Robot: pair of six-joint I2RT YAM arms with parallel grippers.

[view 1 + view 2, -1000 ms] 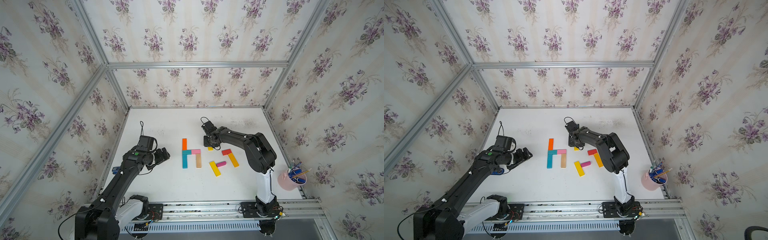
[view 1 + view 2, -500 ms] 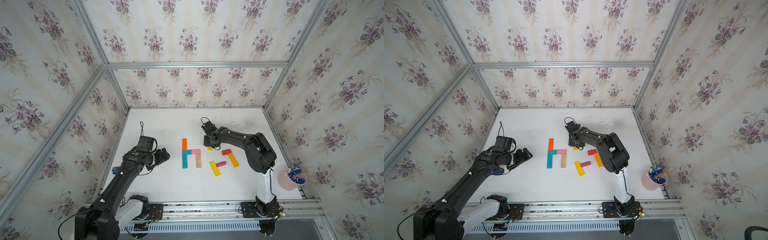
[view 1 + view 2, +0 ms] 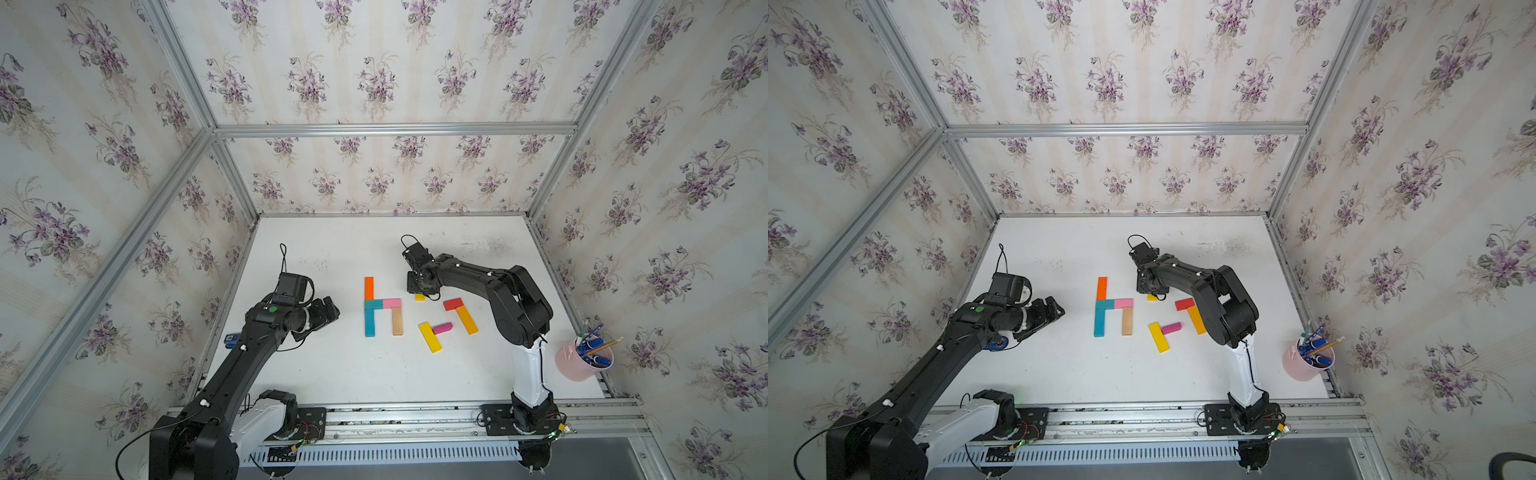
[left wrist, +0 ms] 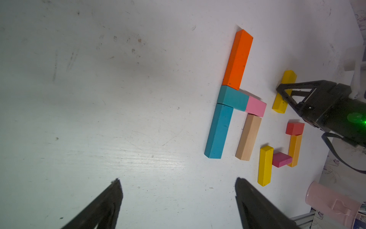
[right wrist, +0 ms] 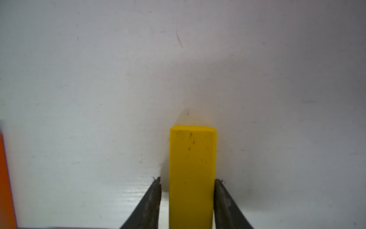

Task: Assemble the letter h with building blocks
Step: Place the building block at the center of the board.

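1. In both top views an h-shape lies on the table (image 3: pixel 316 374): an orange block (image 3: pixel 369 288) above teal blocks (image 3: pixel 370 323), with a pink block (image 3: pixel 391 303) bridging to a plain wood block (image 3: pixel 397 322). The right gripper (image 3: pixel 417 286) stands tip-down over a yellow block (image 3: pixel 419 297) just beside that figure. The step in hand looks like handling this block, but I cannot tell whether it is being taken or set down. The left gripper (image 3: pixel 334 309) hovers well apart from every block.
2. Left wrist view: the left gripper's jaws stand wide apart with only bare table between them. The yellow block (image 4: pixel 279 104) lies flat, crossed by the right gripper's finger.
3. Right wrist view: the yellow block (image 5: pixel 192 174) lies lengthwise between the fingers (image 5: pixel 152 198). One finger meets its side and the other shows a slim gap, so the jaws are apart, not clamped. The next move probably calls for a square squeeze on the long sides, or a straight lift clear, without nudging the orange block.
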